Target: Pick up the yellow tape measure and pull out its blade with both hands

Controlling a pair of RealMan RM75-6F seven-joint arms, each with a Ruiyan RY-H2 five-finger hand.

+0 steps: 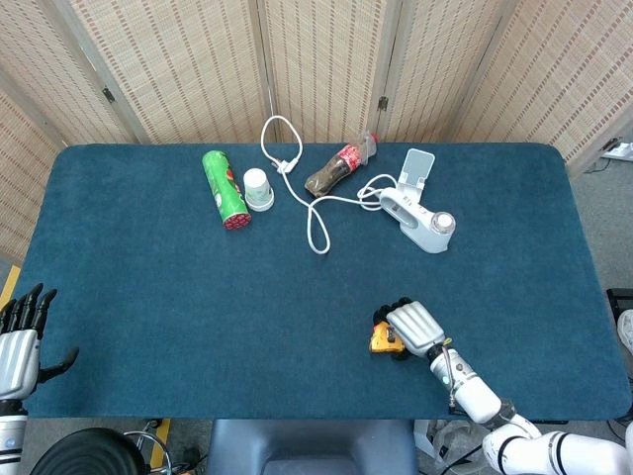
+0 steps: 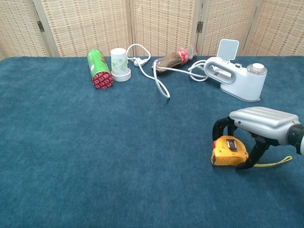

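A blue-carpeted bench (image 1: 148, 297) carries a row of things along its far side. A green canister (image 1: 226, 189) with a red end lies on its side, and a white paper cup (image 1: 258, 189) stands just beside it. A white cable (image 1: 297, 183) loops past a cola bottle (image 1: 341, 167) lying on its side to a white appliance (image 1: 420, 218) with an upright flap. Woven screens (image 1: 326, 59) stand behind the bench.

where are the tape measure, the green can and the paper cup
tape measure (image 2: 229, 151), chest view, yellow case top
green can (image 2: 98, 67), chest view, middle of its side
paper cup (image 2: 119, 61), chest view, its side wall
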